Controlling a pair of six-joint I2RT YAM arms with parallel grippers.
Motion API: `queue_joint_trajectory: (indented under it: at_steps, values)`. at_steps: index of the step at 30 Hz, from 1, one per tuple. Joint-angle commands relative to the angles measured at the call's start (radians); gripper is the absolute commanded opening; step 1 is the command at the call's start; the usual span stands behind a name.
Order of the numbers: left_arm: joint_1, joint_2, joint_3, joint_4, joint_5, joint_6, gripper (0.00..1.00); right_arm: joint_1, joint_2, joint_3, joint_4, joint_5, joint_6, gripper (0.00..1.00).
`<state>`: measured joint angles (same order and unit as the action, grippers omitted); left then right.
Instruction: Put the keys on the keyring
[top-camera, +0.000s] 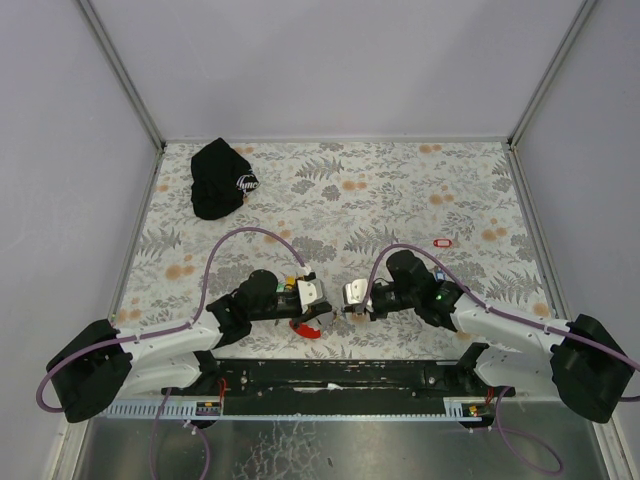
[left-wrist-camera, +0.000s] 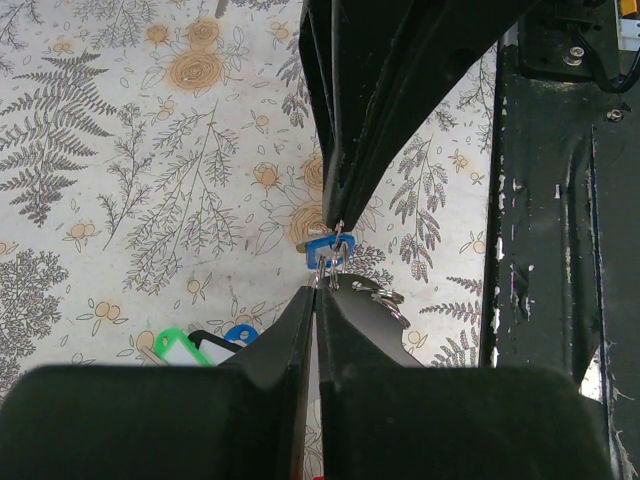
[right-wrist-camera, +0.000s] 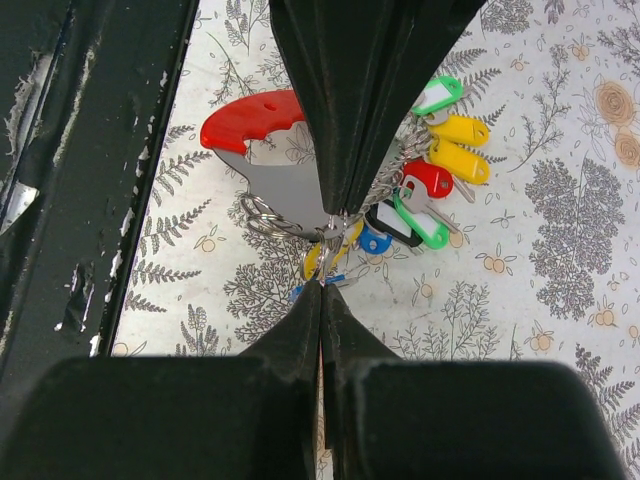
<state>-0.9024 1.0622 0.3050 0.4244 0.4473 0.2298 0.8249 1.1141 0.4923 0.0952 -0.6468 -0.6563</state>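
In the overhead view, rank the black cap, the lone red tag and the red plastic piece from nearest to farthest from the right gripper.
1. The red plastic piece: just to the near-left of the right gripper, between the two arms.
2. The lone red tag: farther out, on the right side.
3. The black cap: far back-left corner.

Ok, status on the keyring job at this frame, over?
Left claw shut on the keyring, right claw shut on the blue key, tip to tip. Other keys bunched beside. Nothing in the way; lone red tag apart.
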Motion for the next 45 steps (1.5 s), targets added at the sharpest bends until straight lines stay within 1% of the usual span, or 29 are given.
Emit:
queue_joint_trajectory:
  at_steps: [1, 8, 23, 35, 45]
  values:
    - [0.000, 0.007, 0.002, 0.074, 0.023, 0.011, 0.00, 0.016, 0.001, 0.031, 0.035, -0.011, -0.015, 0.00]
    - [0.000, 0.012, 0.003, 0.074, 0.029, 0.010, 0.00, 0.023, -0.002, 0.025, 0.062, -0.002, -0.009, 0.00]
    - [-0.001, 0.014, 0.005, 0.077, 0.024, 0.006, 0.00, 0.027, 0.017, 0.030, 0.054, 0.035, 0.008, 0.00]
    - [0.000, 0.017, 0.002, 0.086, 0.025, 0.002, 0.00, 0.028, 0.009, 0.028, 0.074, 0.021, 0.025, 0.00]
    - [0.000, 0.024, -0.001, 0.106, 0.044, -0.007, 0.00, 0.029, 0.011, 0.020, 0.118, 0.045, 0.062, 0.00]
